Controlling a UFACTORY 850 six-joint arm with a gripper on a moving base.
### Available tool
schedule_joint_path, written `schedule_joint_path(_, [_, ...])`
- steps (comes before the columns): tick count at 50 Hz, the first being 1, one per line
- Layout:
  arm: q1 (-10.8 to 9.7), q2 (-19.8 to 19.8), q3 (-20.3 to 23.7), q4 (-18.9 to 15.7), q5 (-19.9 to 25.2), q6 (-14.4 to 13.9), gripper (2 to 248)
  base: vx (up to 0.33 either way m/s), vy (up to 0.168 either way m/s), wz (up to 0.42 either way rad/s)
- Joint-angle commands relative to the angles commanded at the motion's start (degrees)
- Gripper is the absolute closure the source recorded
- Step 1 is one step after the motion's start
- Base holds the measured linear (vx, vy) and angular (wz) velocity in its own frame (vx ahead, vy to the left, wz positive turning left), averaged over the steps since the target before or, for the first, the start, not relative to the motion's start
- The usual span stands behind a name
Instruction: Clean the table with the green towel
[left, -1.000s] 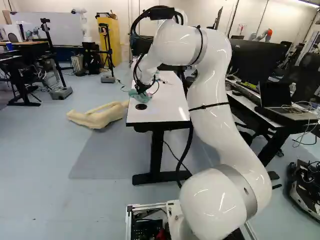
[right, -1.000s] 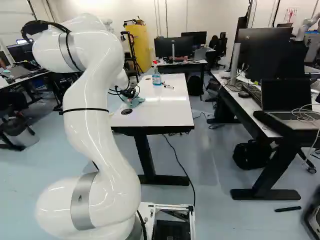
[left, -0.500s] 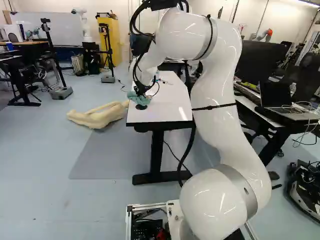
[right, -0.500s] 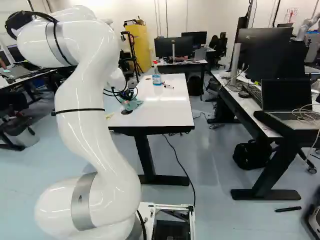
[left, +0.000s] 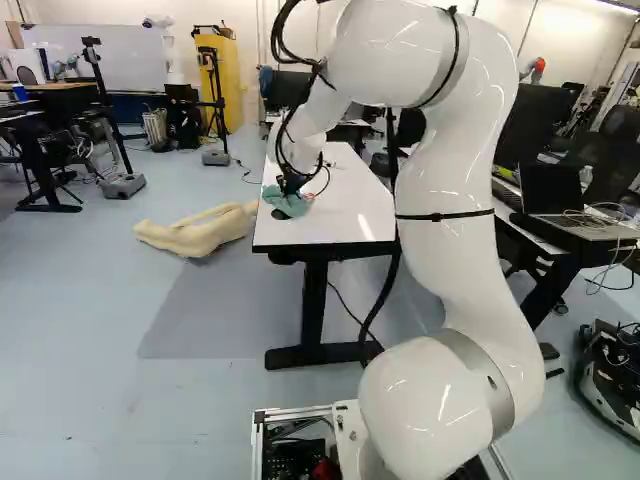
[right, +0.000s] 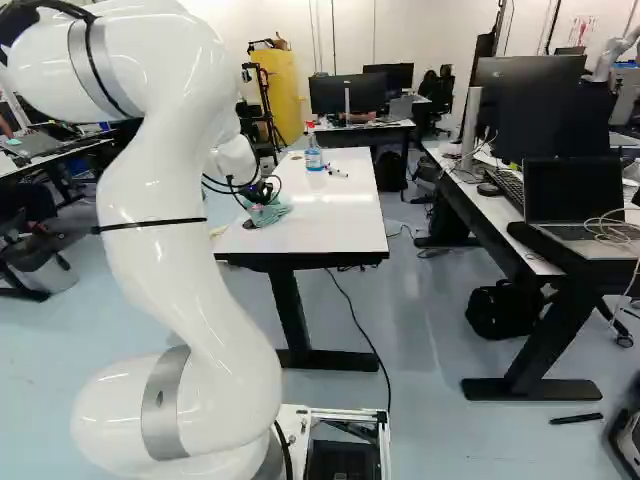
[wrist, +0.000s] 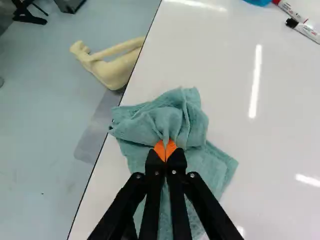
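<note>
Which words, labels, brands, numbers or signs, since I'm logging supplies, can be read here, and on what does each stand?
No text can be read reliably.
Markers: print on the barrels, too small to read.
Spray bottle: any label is too small to read.
Red marks on the wall: too blurred.
Green towel: none seen.

Towel (wrist: 167, 122): blue-green throughout, no printed pattern. Gripper (left: 290, 184): black body, orange pads (wrist: 159, 150). Arm (left: 440, 255): glossy white, with silver-grey joint bands and narrow black straps. Table (right: 330, 215): white top, black edge, black legs. Spray bottle (right: 314, 157), far end: blue contents, red at the top. Markers (wrist: 307, 32), far end: white barrels, one red cap, one black. Body-shaped form (left: 200, 235), left: plain cream. Floor (left: 90, 340): pale blue-grey. Cabinet (left: 224, 85), far left: yellow.
</note>
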Motion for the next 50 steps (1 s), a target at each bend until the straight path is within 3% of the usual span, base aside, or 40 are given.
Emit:
schedule_joint_path(16, [-1.69,4.66,4.35,0.00,0.00,0.00,229,0.000,0.000,0.000])
schedule_joint_path(50, [-2.57,12.74,11.28,0.00,0.00,0.00,229,0.000,0.000,0.000])
